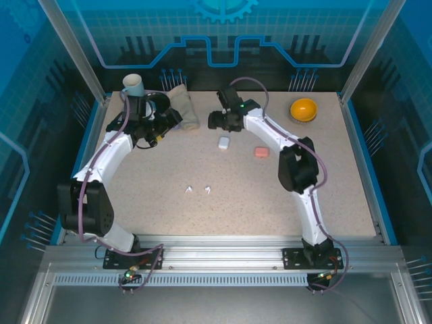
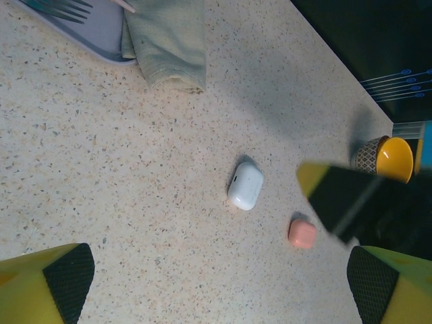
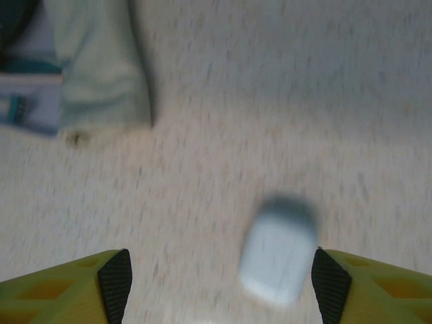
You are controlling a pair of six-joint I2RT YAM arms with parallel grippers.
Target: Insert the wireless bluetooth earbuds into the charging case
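Your right gripper [image 3: 216, 283] is spread, white charging case [image 3: 278, 260] just beside one pad [image 3: 331, 283]. Left gripper [image 2: 219, 287] spread too. Bare tabletop [image 2: 135, 169] between cloth [image 2: 169, 40] and that case.

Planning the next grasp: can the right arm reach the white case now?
Probably yes: the open right gripper hovers close by the white case, with bare table between.

- A robot test cell in a lab.
- Aluminium posts [image 1: 71, 47] and a slotted rail [image 1: 223, 250] frame a speckled tabletop [image 1: 236, 209].
- Blue panels [image 1: 270, 27] printed with a gear and circuit lines wall it in.
- The left arm [image 1: 101, 162] and right arm [image 1: 297, 169] are bolted to the rail at the frame's bottom.
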